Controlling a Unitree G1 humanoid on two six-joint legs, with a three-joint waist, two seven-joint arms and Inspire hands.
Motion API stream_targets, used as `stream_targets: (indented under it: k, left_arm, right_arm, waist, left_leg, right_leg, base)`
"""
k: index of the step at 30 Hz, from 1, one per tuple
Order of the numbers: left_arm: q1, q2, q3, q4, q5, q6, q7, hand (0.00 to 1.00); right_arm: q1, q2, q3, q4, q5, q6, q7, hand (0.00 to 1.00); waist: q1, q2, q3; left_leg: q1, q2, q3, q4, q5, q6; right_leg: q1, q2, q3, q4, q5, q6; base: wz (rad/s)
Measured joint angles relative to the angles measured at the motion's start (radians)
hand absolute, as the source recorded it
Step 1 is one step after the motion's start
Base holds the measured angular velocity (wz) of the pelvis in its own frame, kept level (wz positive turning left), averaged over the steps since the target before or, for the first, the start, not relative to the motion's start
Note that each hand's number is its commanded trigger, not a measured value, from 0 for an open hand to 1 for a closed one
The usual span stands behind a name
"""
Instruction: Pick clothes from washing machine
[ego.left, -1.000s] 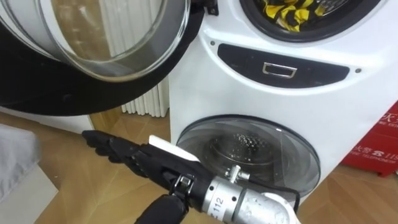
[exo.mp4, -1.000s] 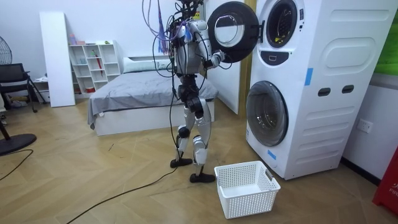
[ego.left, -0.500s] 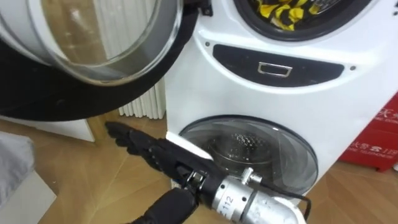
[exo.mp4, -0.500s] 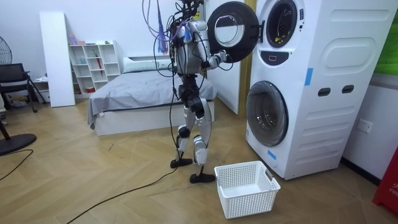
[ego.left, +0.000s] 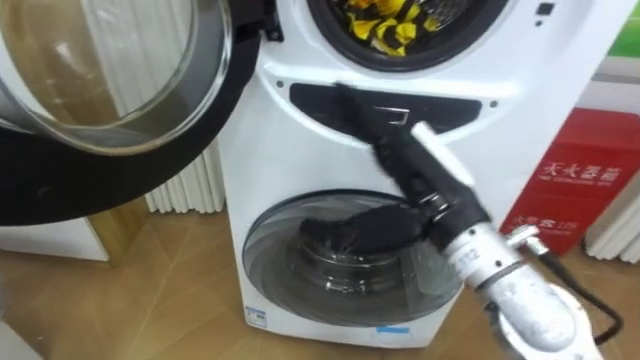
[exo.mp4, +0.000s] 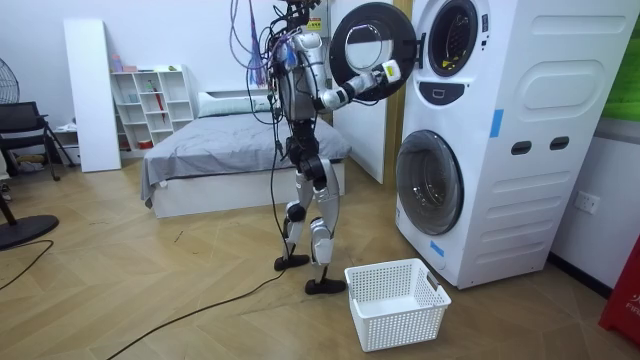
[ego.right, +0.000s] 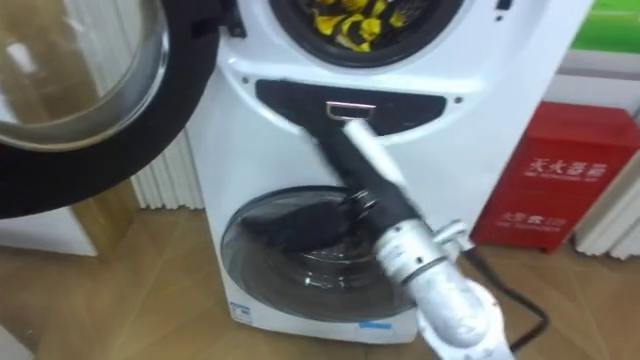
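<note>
Yellow and black clothes (ego.left: 385, 20) lie in the drum of the upper washing machine (exo.mp4: 450, 40), at the top of both eye views. Its round door (ego.left: 100, 90) hangs open to the left. My right hand (ego.left: 395, 150) reaches up from the lower right, blurred by motion. Its dark fingers are stretched out straight toward the control panel just below the drum opening, and they hold nothing. In the room view I stand facing the stacked machines with that hand (exo.mp4: 385, 72) raised in front of the open door.
The lower washing machine's door (ego.left: 350, 250) is closed. A red box (ego.left: 575, 185) stands at the right, and a white radiator (ego.left: 185, 185) behind the open door. A white laundry basket (exo.mp4: 395, 300) sits on the wooden floor by my feet, a bed (exo.mp4: 230, 150) behind me.
My right hand has swung from low under the open door up and to the right, toward the drum opening. The head camera has shifted right.
</note>
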Motion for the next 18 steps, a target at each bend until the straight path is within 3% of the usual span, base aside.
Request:
stream_targets:
  k: [6, 11, 18]
  left_arm:
    - [-0.006, 0.003, 0.039, -0.03, -0.001, 0.016, -0.035, 0.0]
    - [-0.005, -0.001, 0.035, -0.071, -0.002, 0.039, -0.054, 0.0]
    - [-0.006, -0.005, 0.04, -0.091, 0.001, 0.074, -0.073, 0.0]
  right_arm:
    - [-0.061, -0.034, -0.107, 0.002, -0.009, 0.008, -0.094, 0.0]
    - [-0.13, -0.035, -0.109, 0.008, 0.008, 0.025, -0.147, 0.0]
    - [-0.141, -0.035, -0.102, 0.041, 0.028, 0.073, -0.149, 0.0]
  waist:
    - [-0.009, -0.024, 0.003]
    - [-0.004, -0.033, 0.0057]
    - [0.026, -0.033, 0.0062]
  left_leg:
    - [0.001, -0.001, 0.015, 0.006, 0.0, 0.0]
    - [0.0, -0.001, 0.016, 0.008, 0.0, 0.0]
    - [-0.001, -0.001, 0.014, 0.008, 0.0, 0.0]
  right_leg:
    - [-0.009, 0.001, 0.006, 0.011, -0.001, -0.002]
    - [-0.01, 0.001, 0.009, 0.012, -0.001, -0.002]
    - [-0.011, 0.0, 0.004, 0.014, -0.001, -0.002]
  base:
    - [-0.09]
    - [0.01]
    - [0.01]
